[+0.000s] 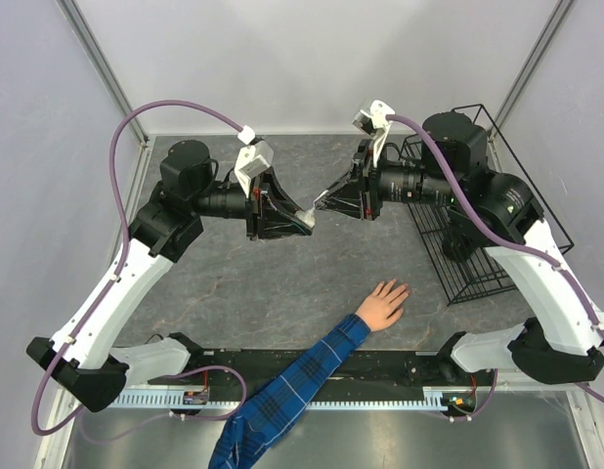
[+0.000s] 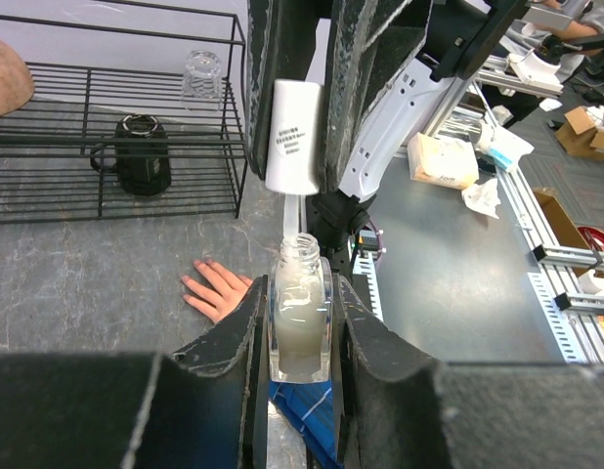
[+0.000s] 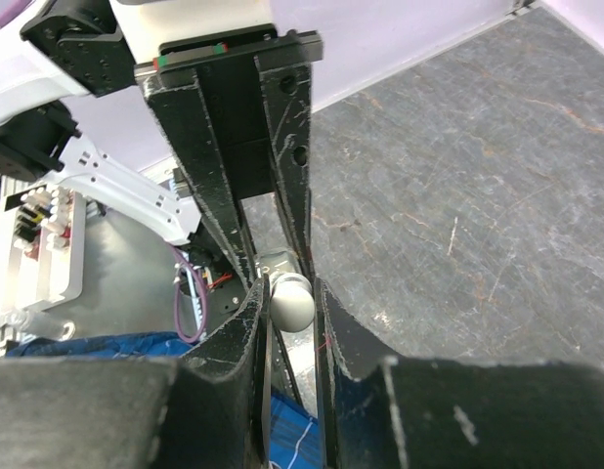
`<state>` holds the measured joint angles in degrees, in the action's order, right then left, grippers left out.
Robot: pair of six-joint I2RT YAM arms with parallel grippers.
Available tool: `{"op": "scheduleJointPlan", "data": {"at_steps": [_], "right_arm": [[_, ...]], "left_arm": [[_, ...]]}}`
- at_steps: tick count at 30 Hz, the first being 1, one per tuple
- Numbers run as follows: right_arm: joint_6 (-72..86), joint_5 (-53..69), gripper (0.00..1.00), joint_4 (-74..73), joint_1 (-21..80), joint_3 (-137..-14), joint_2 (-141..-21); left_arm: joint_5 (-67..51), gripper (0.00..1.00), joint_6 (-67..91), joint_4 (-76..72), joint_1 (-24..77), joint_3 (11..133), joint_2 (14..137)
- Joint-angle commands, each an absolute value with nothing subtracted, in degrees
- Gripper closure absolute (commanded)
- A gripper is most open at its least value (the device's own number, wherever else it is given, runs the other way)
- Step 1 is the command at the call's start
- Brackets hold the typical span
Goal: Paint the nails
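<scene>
We have one high view and two wrist views, all meeting at the small glass bottle (image 2: 300, 313).
From above and behind we look down from afar on the grey table (image 1: 282, 283), with the arm bases (image 1: 151, 357) at the frame's bottom. Our left wrist view looks along its fingers (image 2: 224, 366), close on the bottle, and shares the human hand (image 2: 216, 288) and wire rack (image 2: 48, 117) with the top view. Our right wrist view looks the opposite way, very near the white cap (image 3: 292, 301).

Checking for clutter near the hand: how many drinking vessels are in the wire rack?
2: a black mug stands in the wire rack; a clear glass sits beyond it, further right. More may lie outside the left wrist view.
</scene>
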<state>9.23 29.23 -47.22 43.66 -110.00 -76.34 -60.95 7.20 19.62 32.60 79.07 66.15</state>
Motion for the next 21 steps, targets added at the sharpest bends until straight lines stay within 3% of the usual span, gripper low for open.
{"op": "scheduleJointPlan", "data": {"at_steps": [1, 21], "right_arm": [[9.7, 27.4, 1.0, -45.4, 43.4, -109.8, -74.4], [10.3, 25.8, 1.0, -45.6, 43.4, -109.2, -73.0]], "left_arm": [[-59.9, 0.98, 5.9, 20.1, 32.7, 80.6, 64.2], [-58.2, 0.98, 5.4, 20.4, 32.7, 80.3, 63.8]]}}
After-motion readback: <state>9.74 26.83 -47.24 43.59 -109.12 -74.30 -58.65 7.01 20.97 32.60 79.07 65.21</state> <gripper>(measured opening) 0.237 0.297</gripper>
